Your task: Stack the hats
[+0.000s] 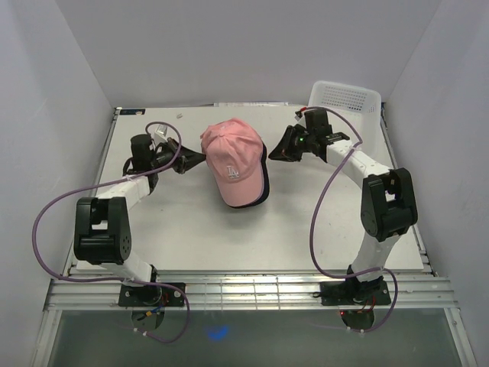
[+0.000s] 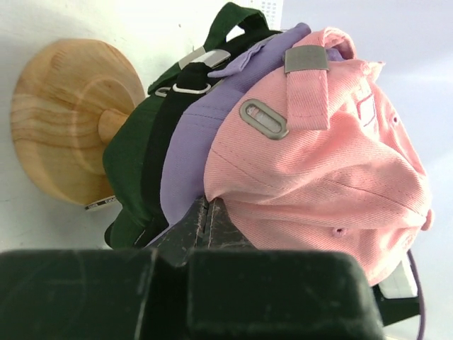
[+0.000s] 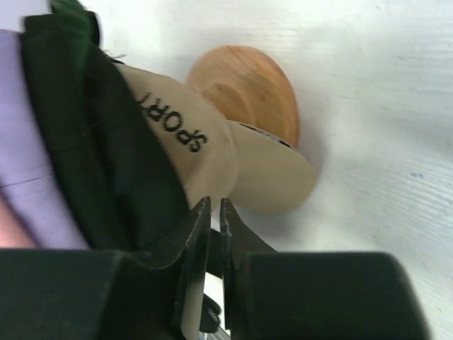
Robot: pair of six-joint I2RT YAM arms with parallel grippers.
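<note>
White mesh basket (image 1: 344,97) at far right table (image 1: 191,237) corner; wooden stand (image 2: 65,131) on table.

Pink hat (image 1: 233,159) on stack of hats

White embroidered "LA" monogram on the front of the pink cap (image 1: 237,164), seen from above: interlocked letters, small but legible. Black embroidered word "SPORT" in capitals on the tan cap (image 3: 205,149), running tilted and upside down in the right wrist view. Small dark tag (image 2: 101,205) at the edge of the wooden stand (image 2: 64,120) — lettering too small to read.
</note>
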